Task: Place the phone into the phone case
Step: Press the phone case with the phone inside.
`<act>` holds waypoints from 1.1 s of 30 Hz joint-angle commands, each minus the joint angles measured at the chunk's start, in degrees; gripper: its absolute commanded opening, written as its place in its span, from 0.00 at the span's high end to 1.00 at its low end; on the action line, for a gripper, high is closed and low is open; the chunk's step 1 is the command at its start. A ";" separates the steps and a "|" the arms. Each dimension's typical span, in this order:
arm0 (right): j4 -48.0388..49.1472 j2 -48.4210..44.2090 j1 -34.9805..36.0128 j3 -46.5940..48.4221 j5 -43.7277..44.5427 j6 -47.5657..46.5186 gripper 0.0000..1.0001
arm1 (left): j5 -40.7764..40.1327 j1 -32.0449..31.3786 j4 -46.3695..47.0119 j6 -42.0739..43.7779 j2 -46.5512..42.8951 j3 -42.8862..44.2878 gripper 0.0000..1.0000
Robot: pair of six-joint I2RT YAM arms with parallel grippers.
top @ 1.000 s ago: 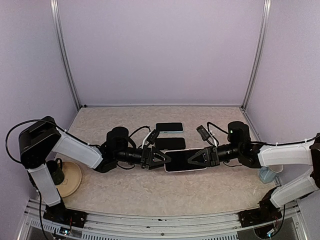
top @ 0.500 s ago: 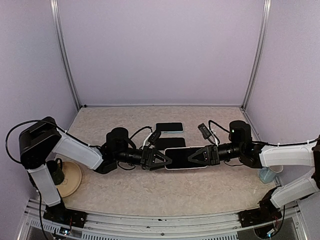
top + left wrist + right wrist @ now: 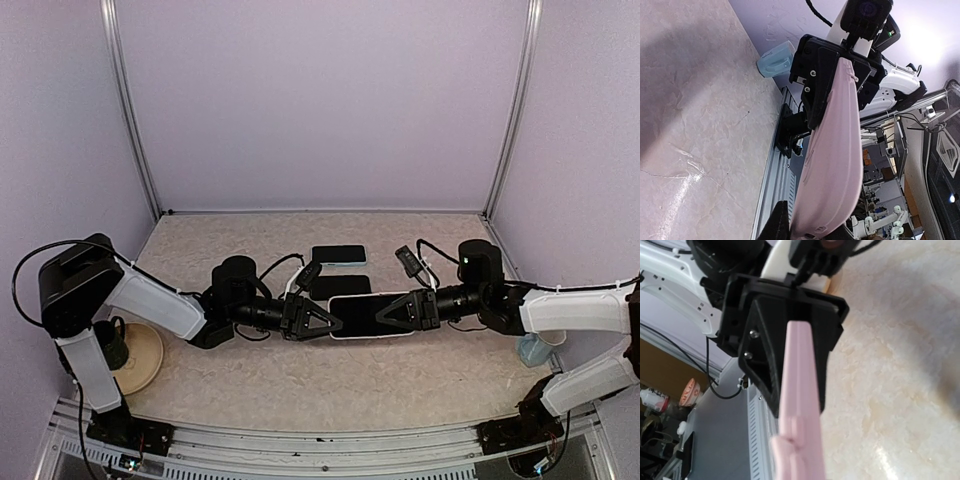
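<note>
I've got the pink phone case (image 3: 832, 165) mid-frame in the top view, held off the table (image 3: 300, 385) between both arms. Right gripper (image 3: 385, 316) is clamped on its right end. Left gripper (image 3: 328, 319) looks closed on the left end, no gap visible from the right wrist. The dark phone (image 3: 365, 316) fills the pale rim, so I judge it's in; fully seated, can't tell. Left to do: press home, set down. Near slab (image 3: 340, 287) and far slab (image 3: 338, 254) lie just above centre.
</note>
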 commanded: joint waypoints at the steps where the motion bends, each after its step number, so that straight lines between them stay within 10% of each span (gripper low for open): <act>1: -2.34 -2.30 0.35 2.57 4.80 -4.33 1.00 | -0.26 -0.21 0.29 -0.69 0.38 0.89 0.86; 10: -4.80 -2.21 0.33 3.01 5.70 -5.99 1.00 | -0.36 0.00 1.10 -1.68 0.80 1.15 0.84; 18: -2.30 -2.14 0.33 2.52 3.11 -2.90 1.00 | -2.21 1.02 -1.95 1.29 -1.37 -0.28 0.53; 33: -2.49 3.56 0.32 3.28 3.58 3.28 1.00 | -11.41 5.50 -8.62 6.73 -10.74 -5.57 0.27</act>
